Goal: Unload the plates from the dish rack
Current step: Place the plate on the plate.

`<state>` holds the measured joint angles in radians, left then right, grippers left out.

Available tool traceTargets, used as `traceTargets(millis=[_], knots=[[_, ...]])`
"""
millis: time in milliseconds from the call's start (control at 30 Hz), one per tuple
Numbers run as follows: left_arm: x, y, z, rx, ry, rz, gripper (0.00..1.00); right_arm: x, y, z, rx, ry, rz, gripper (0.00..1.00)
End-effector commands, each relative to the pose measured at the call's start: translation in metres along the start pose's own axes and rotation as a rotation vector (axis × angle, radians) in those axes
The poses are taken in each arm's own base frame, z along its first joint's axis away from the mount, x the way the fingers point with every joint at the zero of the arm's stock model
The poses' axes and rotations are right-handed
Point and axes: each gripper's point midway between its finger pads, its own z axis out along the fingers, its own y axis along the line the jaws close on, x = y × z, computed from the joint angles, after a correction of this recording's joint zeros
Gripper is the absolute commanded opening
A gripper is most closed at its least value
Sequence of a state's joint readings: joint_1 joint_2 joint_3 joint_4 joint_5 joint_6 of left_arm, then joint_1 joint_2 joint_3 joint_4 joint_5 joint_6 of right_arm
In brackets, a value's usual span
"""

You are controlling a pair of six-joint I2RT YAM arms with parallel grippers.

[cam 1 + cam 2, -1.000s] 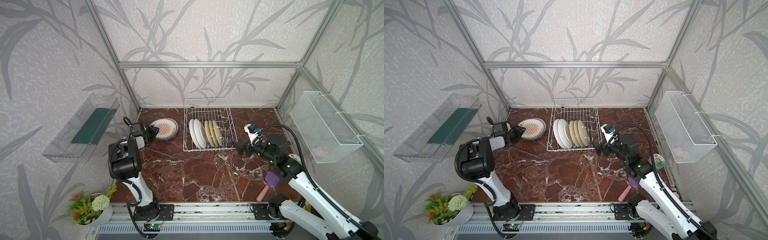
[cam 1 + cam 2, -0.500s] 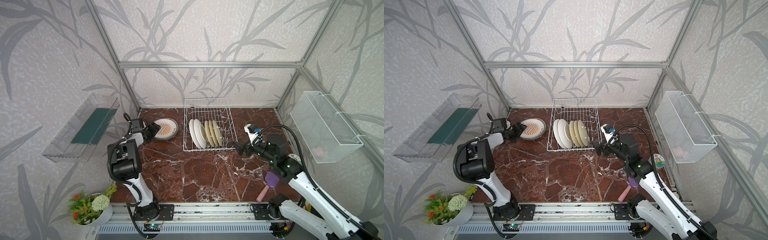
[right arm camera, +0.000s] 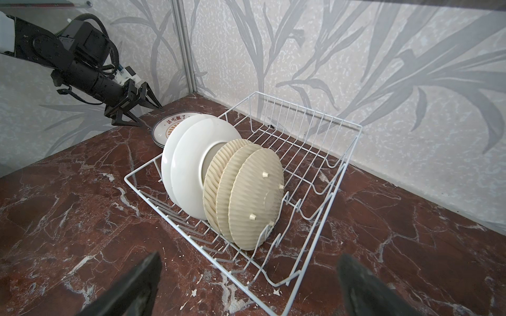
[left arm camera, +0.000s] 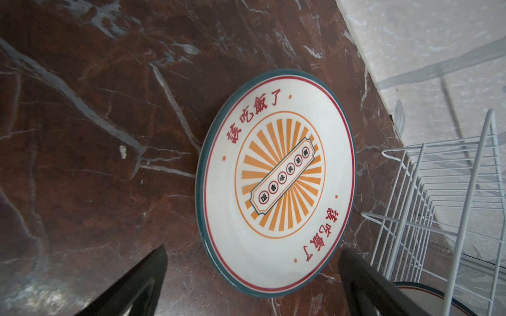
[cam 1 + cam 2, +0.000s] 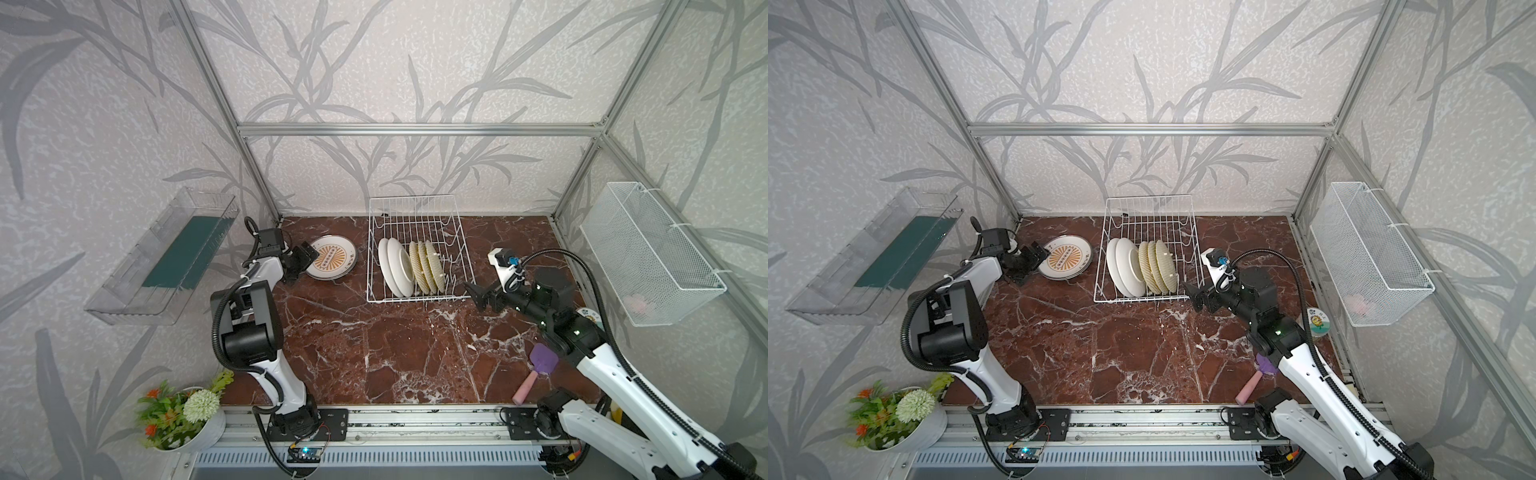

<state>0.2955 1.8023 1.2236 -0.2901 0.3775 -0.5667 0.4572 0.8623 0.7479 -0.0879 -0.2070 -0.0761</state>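
The white wire dish rack stands at the back middle of the table. Two white plates and three yellow ribbed plates stand on edge in it. Left of the rack, sunburst plates lie stacked flat on the table. My left gripper is open just left of that stack, holding nothing. My right gripper is open and empty beside the rack's near right corner.
A clear tray hangs on the left wall and a mesh basket on the right wall. A purple brush with a pink handle and a small printed dish lie under my right arm. A flower pot sits front left.
My left gripper's jaws have spread wider beside the stacked sunburst plates, and that arm has shifted slightly. The right arm has stayed put.
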Motion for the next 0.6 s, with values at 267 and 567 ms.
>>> traceTargets(millis=[267, 567], knots=[[-0.003, 0.002, -0.034, -0.104, -0.017, 0.075, 0.99, -0.007, 0.004, -0.001, -0.016, -0.029, -0.008, 0.99], [0.017, -0.092, -0.086, 0.146, -0.083, 0.344, 0.99, -0.008, 0.009, -0.001, -0.048, -0.024, 0.017, 0.99]])
